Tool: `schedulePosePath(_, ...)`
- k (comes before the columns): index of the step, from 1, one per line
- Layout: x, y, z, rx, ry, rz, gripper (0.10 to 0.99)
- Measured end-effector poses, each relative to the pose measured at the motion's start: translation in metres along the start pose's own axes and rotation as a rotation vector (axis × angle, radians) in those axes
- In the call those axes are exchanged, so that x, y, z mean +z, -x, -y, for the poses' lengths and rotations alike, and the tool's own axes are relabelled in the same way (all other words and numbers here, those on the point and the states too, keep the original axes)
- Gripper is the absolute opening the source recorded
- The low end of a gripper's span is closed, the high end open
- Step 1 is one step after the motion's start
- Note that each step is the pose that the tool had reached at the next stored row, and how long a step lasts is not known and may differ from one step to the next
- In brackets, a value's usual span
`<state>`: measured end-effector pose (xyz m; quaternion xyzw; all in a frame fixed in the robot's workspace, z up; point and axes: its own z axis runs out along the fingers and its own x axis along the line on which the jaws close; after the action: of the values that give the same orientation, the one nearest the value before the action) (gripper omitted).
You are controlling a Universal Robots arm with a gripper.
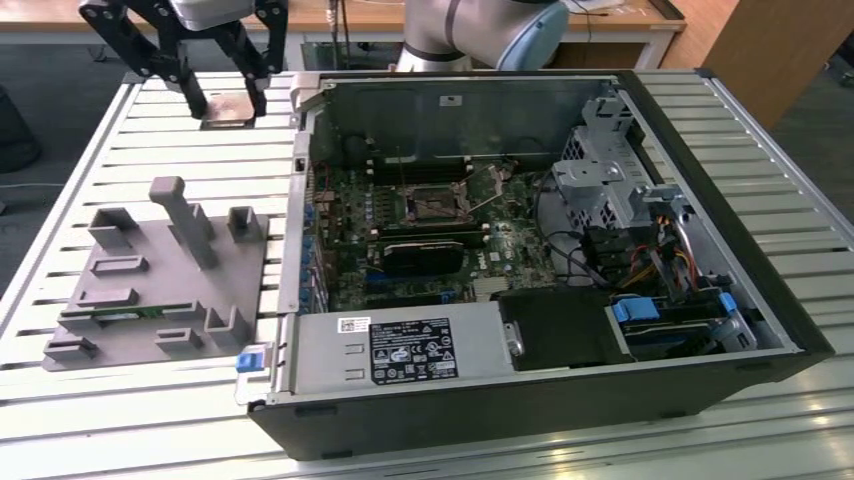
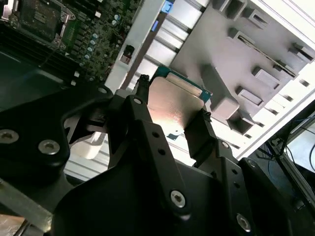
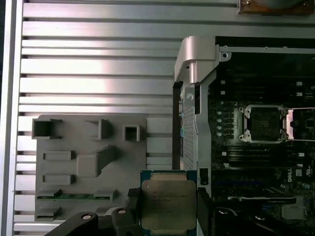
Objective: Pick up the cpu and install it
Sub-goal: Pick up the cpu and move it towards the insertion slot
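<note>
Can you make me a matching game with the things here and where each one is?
Things:
1. cpu
2. green memory stick
3. socket
4. grey tray

Places:
a. on the slatted table, beside the case
b. on the board inside the computer case
c. held in the gripper
d. lying in a slot of the grey tray

Pairs: 1-c, 2-d, 3-b, 4-a
</note>
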<state>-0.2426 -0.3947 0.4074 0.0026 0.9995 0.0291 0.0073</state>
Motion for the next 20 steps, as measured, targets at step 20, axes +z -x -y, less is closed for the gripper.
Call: schedulePosePath(20,0.0079,0.0806,-0.0115,0.000,0.000,0.0000,0.541)
